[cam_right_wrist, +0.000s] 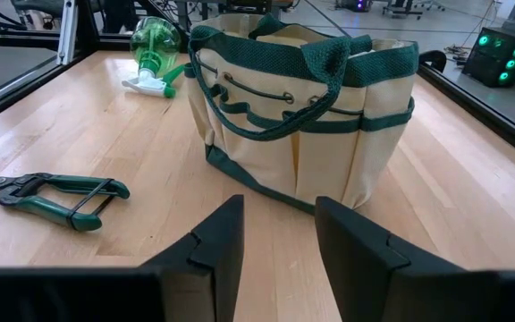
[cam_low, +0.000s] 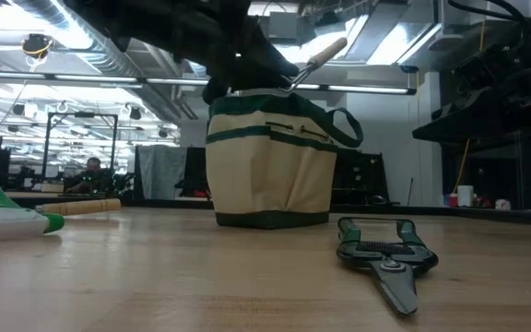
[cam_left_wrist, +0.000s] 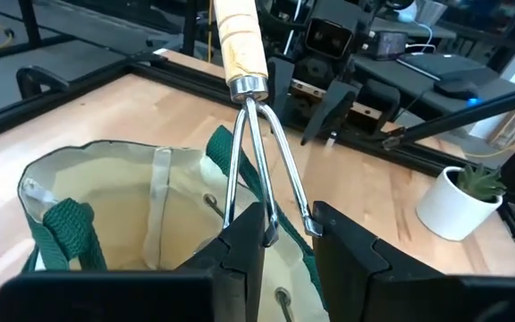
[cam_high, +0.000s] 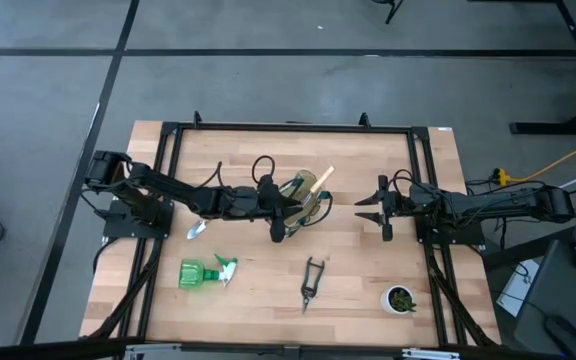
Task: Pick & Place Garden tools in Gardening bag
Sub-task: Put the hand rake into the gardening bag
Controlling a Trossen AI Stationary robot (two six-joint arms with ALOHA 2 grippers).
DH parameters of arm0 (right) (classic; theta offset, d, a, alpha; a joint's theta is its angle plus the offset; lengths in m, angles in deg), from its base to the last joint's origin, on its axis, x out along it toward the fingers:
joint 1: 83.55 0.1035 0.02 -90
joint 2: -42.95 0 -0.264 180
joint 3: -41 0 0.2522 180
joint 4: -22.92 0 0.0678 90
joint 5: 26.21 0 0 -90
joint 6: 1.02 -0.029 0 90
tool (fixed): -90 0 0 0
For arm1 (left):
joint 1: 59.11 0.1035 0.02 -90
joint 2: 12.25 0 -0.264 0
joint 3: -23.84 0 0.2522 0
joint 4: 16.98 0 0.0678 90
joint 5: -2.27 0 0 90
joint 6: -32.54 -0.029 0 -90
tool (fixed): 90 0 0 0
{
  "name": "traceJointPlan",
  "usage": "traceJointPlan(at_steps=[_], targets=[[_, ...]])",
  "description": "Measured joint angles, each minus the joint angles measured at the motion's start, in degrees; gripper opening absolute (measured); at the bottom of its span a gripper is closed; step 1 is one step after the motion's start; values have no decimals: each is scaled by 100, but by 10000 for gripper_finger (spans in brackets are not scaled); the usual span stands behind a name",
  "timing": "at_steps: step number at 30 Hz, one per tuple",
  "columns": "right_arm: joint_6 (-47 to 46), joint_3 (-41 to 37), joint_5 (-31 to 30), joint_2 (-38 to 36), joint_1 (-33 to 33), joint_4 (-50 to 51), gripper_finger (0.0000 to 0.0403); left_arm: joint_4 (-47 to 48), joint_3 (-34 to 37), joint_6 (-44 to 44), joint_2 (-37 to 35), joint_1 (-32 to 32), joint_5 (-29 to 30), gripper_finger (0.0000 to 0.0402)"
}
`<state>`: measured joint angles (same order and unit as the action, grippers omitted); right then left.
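the left fingers (cam_left_wrist: 289, 237) are clenching on the metal prongs of the small hand rake with the pale wooden handle (cam_left_wrist: 240, 40), and they are holding it just above the open mouth of the soft cream canvas bag with dark green trim (cam_left_wrist: 105, 206). the handle is pointing up and away from the fingers, tilted, and the prongs are sitting between the finger tips. the right fingers (cam_right_wrist: 280, 241) are standing apart with nothing between them, waiting near the other side of the bag, which is directly in front of them.

three tools are lying on the wooden desk (cam_high: 368, 270), well apart from both pairs of fingers: the green spray bottle with white trigger (cam_high: 206, 272), the small silvery trowel (cam_high: 197, 229) and the black pruning shears with green grips (cam_high: 311, 282).

in my judgement the risk is coming from the thin grip. the fingers are catching only the wire prongs, so the rake may be turning or slipping when they release. the long handle can also be leaning on the soft rim, tipping the rake out or pulling the bag over.
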<state>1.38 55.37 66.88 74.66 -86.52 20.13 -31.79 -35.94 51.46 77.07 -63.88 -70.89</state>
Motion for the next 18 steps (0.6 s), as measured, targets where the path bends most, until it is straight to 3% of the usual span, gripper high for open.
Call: traceJointPlan(at_steps=[4, 12, 18], targets=[[0, 0, -2, -1, 0, 1, 144, 31, 0, 55, 0, 0, 4, 77], [-1, 0, 0, 0, 0, 0, 144, 508, -2, 1047, -57, -14, -6, 77], [-1, 0, -2, 0, 0, 1, 144, 819, -2, 1124, -55, 7, -2, 76]])
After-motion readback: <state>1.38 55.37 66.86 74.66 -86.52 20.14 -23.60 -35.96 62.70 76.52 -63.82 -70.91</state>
